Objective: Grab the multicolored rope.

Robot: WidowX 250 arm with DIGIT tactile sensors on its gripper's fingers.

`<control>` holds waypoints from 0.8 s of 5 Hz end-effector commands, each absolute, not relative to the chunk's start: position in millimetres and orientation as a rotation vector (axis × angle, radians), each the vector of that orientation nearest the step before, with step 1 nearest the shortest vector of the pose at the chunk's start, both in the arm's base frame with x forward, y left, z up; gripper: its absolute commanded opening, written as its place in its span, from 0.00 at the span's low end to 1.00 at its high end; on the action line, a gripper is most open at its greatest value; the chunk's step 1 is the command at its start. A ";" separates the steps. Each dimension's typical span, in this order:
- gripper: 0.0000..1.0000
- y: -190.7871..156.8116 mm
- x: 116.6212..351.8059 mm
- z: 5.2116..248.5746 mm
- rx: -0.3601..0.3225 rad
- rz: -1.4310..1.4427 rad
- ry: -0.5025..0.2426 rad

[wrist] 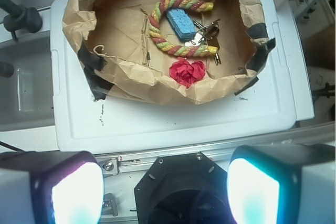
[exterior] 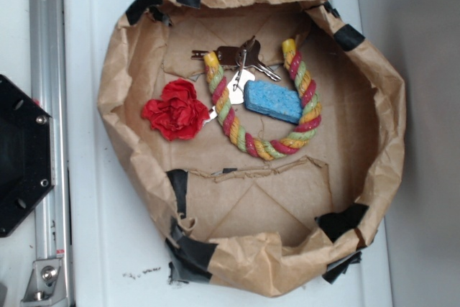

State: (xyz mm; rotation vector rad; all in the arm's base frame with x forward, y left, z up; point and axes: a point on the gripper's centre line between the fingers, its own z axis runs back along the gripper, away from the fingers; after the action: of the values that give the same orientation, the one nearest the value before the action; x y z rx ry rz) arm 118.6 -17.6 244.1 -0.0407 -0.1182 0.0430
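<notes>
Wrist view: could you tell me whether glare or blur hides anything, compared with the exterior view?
Wrist view: the pincer fingers sit close, blurred and glowing white-cyan, overexposed; the multicolored rope beyond stays sharp and evenly lit. Exterior view: soft, slightly grainy, no glare; the paper wall shades its own inside, and the rope reads clearly.

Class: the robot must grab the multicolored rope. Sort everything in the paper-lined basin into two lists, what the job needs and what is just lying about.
Needed for the job:
- multicolored rope, U-shaped
- gripper, open, outside the basin

Just lying about:
- blue sponge, inside the rope's curve
- red fabric flower
- keys
- brown paper basin
</notes>
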 end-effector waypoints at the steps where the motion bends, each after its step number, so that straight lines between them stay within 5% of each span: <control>1: 1.00 -17.6 118.6 244.1 -0.041 0.043 -0.118; 4: 1.00 -4.4 246.8 133.5 -0.041 0.289 -0.111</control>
State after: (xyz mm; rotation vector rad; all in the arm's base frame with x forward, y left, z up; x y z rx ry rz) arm 237.7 -12.5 121.2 -0.0336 -0.0553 0.2597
